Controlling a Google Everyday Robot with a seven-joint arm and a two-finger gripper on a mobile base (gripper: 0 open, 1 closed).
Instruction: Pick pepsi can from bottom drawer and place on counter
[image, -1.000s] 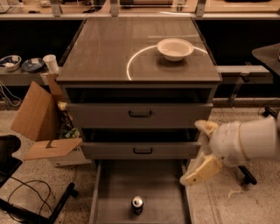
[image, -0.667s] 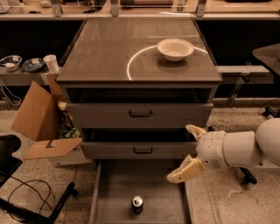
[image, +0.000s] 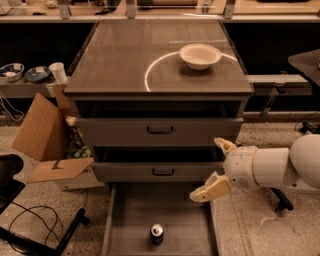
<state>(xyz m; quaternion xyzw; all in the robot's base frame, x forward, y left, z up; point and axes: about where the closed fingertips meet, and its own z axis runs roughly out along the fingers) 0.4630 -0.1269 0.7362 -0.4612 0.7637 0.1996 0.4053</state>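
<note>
The pepsi can stands upright on the floor of the open bottom drawer, near the lower edge of the view. Its silver lid faces up. My gripper comes in from the right on a white arm, above the drawer's right side, up and to the right of the can and apart from it. Its two tan fingers are spread wide and hold nothing. The counter tops the cabinet and bears a thin white arc.
A white bowl sits on the counter at the right. Two shut drawer fronts with black handles are above the open drawer. An open cardboard box and cables lie on the floor at left. A white paper cup stands on the left shelf.
My gripper and arm have moved left, from beside the cabinet to over the right side of the open drawer. The can has not moved.
</note>
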